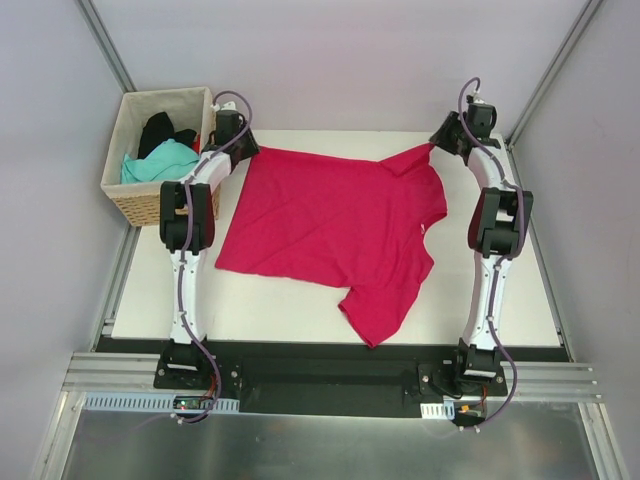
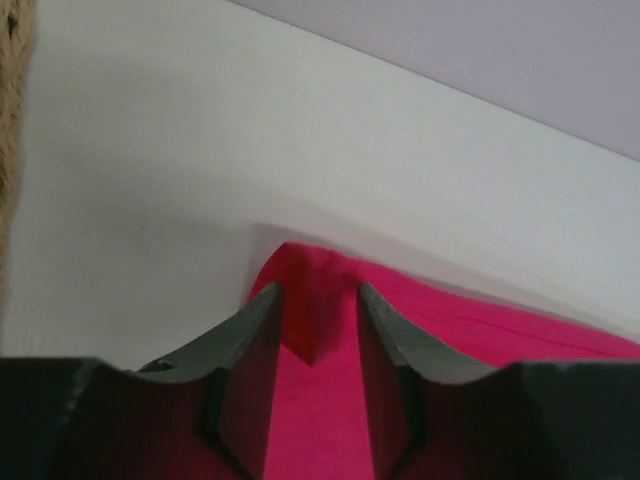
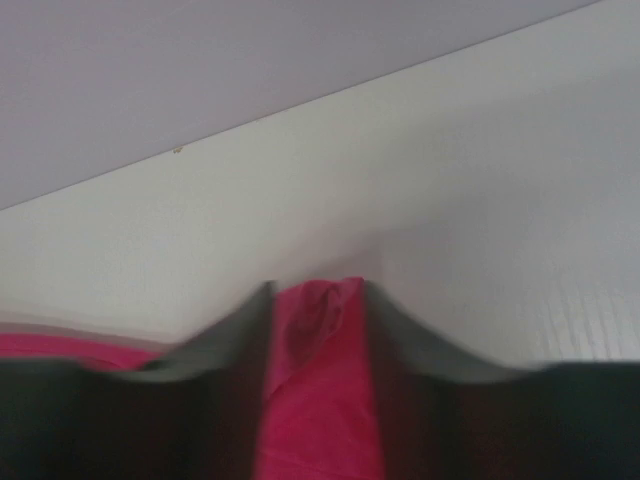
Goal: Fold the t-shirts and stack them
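The crimson-pink t-shirt (image 1: 330, 225) lies spread on the white table (image 1: 280, 310), one sleeve pointing at the near edge. My left gripper (image 1: 243, 148) is at the shirt's far left corner, and in the left wrist view the gripper (image 2: 315, 295) has a fold of the crimson cloth (image 2: 480, 320) between its fingers. My right gripper (image 1: 437, 148) is opening at the shirt's far right corner, pulled up a little off the table. In the right wrist view the cloth (image 3: 320, 400) fills the gap of the gripper (image 3: 318, 290). A teal shirt (image 1: 160, 162) and a black shirt (image 1: 160, 130) lie in the basket.
The woven wicker basket (image 1: 150, 205) with pale lining stands at the far left, on the table's corner and beside my left arm. Its edge shows in the left wrist view (image 2: 12, 120). Grey walls close in behind and at both sides.
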`<control>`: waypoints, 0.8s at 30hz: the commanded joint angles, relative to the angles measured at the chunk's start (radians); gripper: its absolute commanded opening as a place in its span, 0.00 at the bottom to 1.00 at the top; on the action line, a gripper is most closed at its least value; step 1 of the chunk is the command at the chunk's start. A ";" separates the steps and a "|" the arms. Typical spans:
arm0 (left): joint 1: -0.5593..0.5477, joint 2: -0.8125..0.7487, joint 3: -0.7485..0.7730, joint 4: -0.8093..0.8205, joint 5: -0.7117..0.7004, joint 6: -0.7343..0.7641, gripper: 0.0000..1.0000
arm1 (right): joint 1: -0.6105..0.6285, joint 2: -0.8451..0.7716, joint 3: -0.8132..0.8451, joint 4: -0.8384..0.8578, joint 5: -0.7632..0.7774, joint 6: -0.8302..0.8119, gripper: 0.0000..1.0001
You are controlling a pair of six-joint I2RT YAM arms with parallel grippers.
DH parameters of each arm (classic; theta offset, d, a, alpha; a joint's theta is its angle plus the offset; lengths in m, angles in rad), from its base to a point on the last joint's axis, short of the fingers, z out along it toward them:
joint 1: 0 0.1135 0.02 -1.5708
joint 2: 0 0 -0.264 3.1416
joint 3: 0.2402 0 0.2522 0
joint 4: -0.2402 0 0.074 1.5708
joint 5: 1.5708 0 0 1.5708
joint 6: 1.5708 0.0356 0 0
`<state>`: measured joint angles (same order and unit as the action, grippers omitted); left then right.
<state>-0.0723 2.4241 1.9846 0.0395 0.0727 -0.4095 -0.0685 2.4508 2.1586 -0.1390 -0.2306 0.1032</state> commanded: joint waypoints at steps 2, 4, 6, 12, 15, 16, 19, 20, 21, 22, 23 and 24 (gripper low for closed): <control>-0.001 0.043 0.158 -0.071 -0.017 0.003 0.89 | 0.006 0.039 0.153 0.061 -0.104 0.085 0.96; -0.009 0.015 0.178 -0.075 -0.016 0.012 0.99 | 0.012 0.005 0.182 0.050 -0.115 0.119 0.96; -0.012 -0.006 0.218 -0.081 -0.008 0.006 0.99 | 0.016 -0.038 0.172 0.041 -0.105 0.130 0.96; -0.058 -0.146 0.209 -0.119 0.004 -0.021 0.99 | 0.047 -0.278 -0.042 0.004 -0.096 0.159 0.96; -0.111 -0.300 0.079 -0.136 0.001 -0.040 0.99 | 0.064 -0.434 -0.202 -0.020 -0.095 0.193 0.96; -0.130 -0.341 -0.017 -0.151 -0.016 -0.037 0.99 | 0.065 -0.484 -0.323 -0.039 -0.081 0.207 0.96; -0.191 -0.495 -0.233 -0.188 -0.068 -0.081 0.99 | 0.122 -0.645 -0.545 -0.121 -0.041 0.199 0.96; -0.199 -0.535 -0.292 -0.196 -0.068 -0.103 0.99 | 0.134 -0.677 -0.590 -0.170 -0.027 0.190 0.96; -0.208 -0.613 -0.352 -0.205 -0.095 -0.126 0.99 | 0.144 -0.741 -0.641 -0.191 -0.018 0.184 0.96; -0.210 -0.652 -0.469 -0.219 -0.099 -0.170 0.99 | 0.166 -0.765 -0.720 -0.204 -0.013 0.184 0.96; -0.210 -0.689 -0.527 -0.225 -0.109 -0.189 0.99 | 0.177 -0.792 -0.759 -0.235 -0.009 0.184 0.96; -0.208 -0.757 -0.574 -0.239 -0.119 -0.204 0.99 | 0.183 -0.823 -0.785 -0.252 -0.006 0.185 0.96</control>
<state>-0.2989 1.8397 1.6241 -0.1123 0.0284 -0.4961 0.0750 1.7115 1.5162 -0.2413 -0.2737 0.2768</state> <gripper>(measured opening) 0.990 0.960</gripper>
